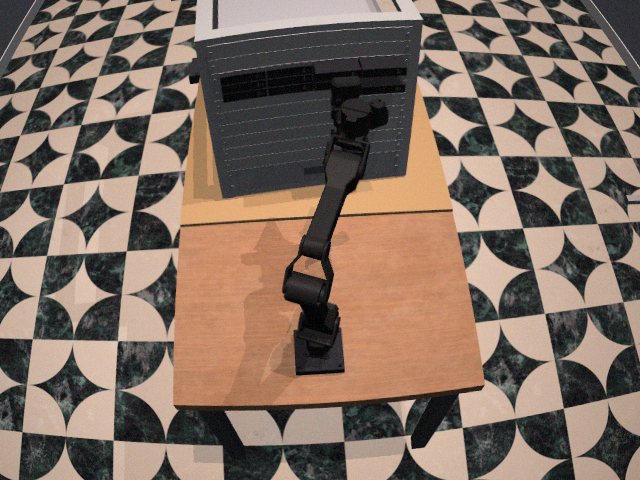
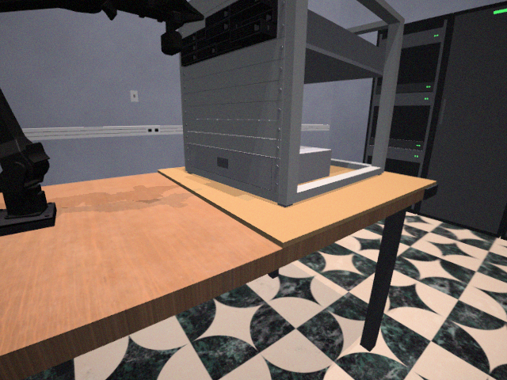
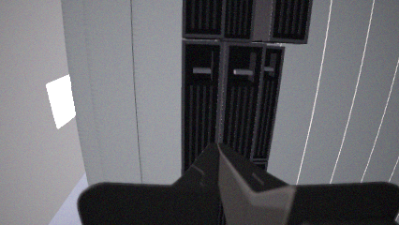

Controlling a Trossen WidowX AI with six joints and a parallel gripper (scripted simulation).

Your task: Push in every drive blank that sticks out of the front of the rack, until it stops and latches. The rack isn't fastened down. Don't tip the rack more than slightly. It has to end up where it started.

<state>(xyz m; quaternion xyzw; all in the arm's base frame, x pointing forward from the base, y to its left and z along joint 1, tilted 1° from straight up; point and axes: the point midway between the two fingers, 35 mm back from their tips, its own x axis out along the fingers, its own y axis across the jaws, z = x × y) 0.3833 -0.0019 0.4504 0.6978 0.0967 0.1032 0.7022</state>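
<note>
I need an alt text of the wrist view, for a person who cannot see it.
The closed gripper points its fingertips toward black drive blanks in a gray rack front. The blanks have short light handles and ribbed faces. A bright white patch shows at the left.

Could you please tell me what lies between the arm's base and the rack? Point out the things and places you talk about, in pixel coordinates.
Between the base (image 1: 336,364) (image 2: 50,221) and the rack (image 1: 268,149) (image 2: 292,123) lie bare wood and a yellow board (image 1: 413,198) (image 2: 348,204), as the exterior view shows.
</note>
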